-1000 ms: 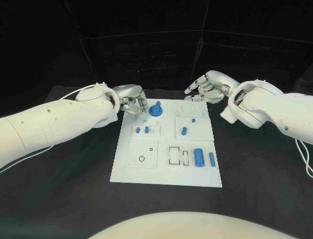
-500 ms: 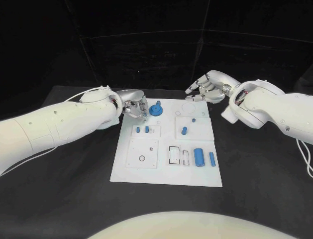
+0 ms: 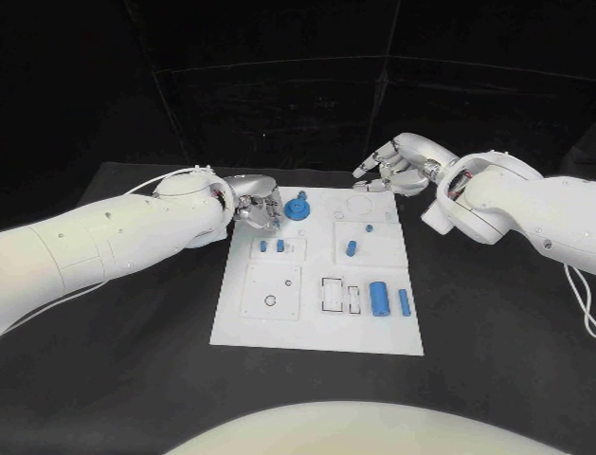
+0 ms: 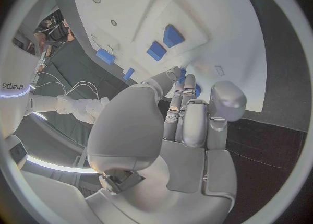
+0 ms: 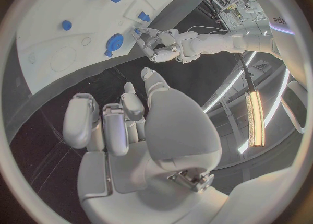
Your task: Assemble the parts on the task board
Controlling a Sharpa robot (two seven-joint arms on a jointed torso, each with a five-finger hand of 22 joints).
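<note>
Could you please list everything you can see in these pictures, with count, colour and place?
Table: one, black, under everything.
Task board: one, white, flat at the middle of the table.
Round knobbed part: one, blue, at the board's far edge, next to the left hand.
Small parts: two, blue, side by side on the board's left half.
Short part: one, blue, right of centre on the board.
Tiny part: one, blue, beyond the short part.
Cylinders: two, blue, lying side by side at the board's near right.
Left hand: silver, at the board's far left corner, holding a small blue part.
Right hand: silver, fingers curled, above the board's far right corner, holding nothing.
</note>
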